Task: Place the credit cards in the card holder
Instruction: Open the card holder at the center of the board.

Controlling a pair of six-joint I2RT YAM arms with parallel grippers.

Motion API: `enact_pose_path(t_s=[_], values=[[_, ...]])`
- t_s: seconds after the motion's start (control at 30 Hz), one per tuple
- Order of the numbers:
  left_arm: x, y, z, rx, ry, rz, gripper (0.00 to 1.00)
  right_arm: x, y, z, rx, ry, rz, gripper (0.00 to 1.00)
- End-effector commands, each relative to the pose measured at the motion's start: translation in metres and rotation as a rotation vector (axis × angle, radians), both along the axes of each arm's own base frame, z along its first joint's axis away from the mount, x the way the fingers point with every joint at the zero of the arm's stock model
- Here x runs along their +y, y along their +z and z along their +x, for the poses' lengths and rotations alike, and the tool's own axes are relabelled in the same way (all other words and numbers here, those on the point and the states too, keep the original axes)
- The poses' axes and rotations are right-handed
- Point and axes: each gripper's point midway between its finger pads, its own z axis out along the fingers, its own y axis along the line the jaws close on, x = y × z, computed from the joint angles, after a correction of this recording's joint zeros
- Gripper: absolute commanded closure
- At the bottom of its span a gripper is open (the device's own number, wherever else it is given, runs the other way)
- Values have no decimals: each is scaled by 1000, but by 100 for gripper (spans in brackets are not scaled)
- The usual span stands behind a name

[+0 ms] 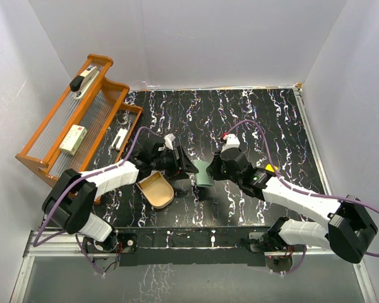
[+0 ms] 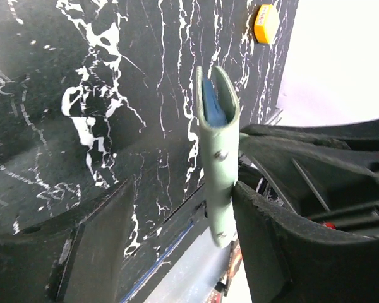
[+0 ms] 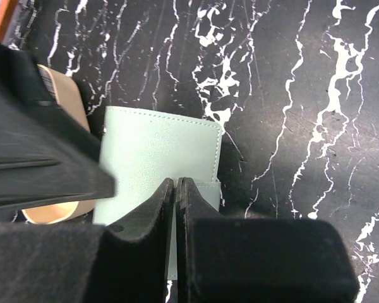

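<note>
One card holder [image 2: 218, 158] upright, blue inside showing; tan dish [image 1: 156, 189] nearby.

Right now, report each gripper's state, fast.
Left gripper: open, straddling the card holder, not clamped.
Right gripper: shut on the card holder's edge.

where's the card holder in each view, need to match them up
Top external: card holder at centre, just right of the tan dish.
Left wrist: centre, upright and edge-on.
Right wrist: centre-left, pale green face showing.
Shared landmark: the black, white-veined table.
</note>
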Motion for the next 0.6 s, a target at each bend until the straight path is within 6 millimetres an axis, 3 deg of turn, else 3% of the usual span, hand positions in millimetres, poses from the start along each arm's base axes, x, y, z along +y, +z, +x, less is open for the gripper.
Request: enact_pose_path(t_s=[0.0, 0.17, 0.33, 0.43, 0.57], values=[[-24, 16, 1, -17, -40, -98, 41, 16, 35, 1, -75, 36, 126, 100], [-34, 15, -1, -13, -64, -96, 62, 16, 36, -4, -69, 46, 147, 100], [-29, 12, -6, -2, -44, -81, 98, 5, 20, -7, -37, 30, 79, 100], [-24, 7, -9, -6, -44, -61, 100, -2, 13, -9, -35, 26, 38, 100], [-21, 4, -12, -14, -62, -38, 100, -13, 21, -5, -70, -21, 29, 100]])
